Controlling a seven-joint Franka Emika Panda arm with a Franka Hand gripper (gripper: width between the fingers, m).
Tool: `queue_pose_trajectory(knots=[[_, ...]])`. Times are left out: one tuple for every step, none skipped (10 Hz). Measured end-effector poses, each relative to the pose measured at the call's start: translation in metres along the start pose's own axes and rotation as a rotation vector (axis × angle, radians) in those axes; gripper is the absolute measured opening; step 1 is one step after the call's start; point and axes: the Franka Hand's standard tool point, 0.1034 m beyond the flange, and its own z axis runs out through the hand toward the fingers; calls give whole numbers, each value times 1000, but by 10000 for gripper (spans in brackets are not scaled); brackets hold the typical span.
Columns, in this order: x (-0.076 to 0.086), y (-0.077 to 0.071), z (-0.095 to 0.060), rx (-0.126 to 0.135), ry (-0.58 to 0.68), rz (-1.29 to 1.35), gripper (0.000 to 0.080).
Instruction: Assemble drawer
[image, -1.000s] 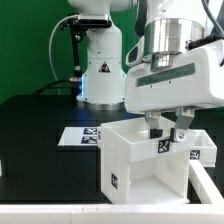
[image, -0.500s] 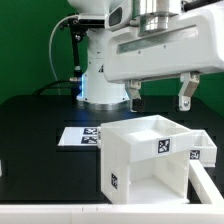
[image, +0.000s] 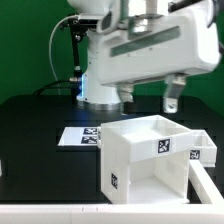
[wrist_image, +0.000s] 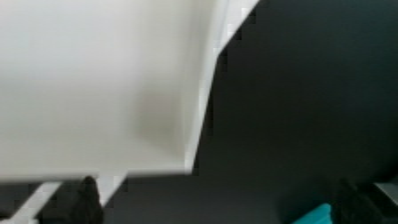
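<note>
**A:** Two fingers spread wide with nothing between them: that is the gripper in the exterior view. The jaws stand fully apart and hold nothing.

**B:** And how does it sit relative to the drawer?

**A:** It hangs in the air above the drawer casing, clear of it and not touching. The casing is a white, cube-like box standing upright on the black table, low in the middle of the view. Its hollow inside shows from the camera's side. Small black-and-white tags sit on it, one on the upper wall and one low on the face toward the exterior view's left.

**B:** Anything against it?

**A:** A lower white panel with its own tag touches the casing on the exterior view's right. It ends just short of the frame edge.

**B:** Farther out?

**A:** The marker board lies flat on the table, just beside the casing on the exterior view's left. Behind it stands the arm's white base against a green backdrop. A white ledge crosses the foreground.

**B:** What about the wrist camera?

**A:** The focus is poor. A blurred white surface fills the upper left of the picture, probably the casing's wall, with black table beside it.
</note>
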Motion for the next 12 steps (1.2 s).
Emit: queue_pose_trajectory(knots=[[4,2,0,0,3,-36,649],[4,3,0,1,5,-75,649],[4,8,2,3,22,-152,649],[-3,13,5,1,27,-233,649],[-1,12,4,1,28,-289,649],[0,13,4,-1,29,-330,649],[0,13,4,-4,29,-414,649],[2,15,5,-7,27,-481,649],[7,27,8,-41,-77,-576,649],[20,31,10,-55,-153,-631,649],[23,33,14,-50,-156,-671,649],[15,36,16,-46,-153,-741,649]])
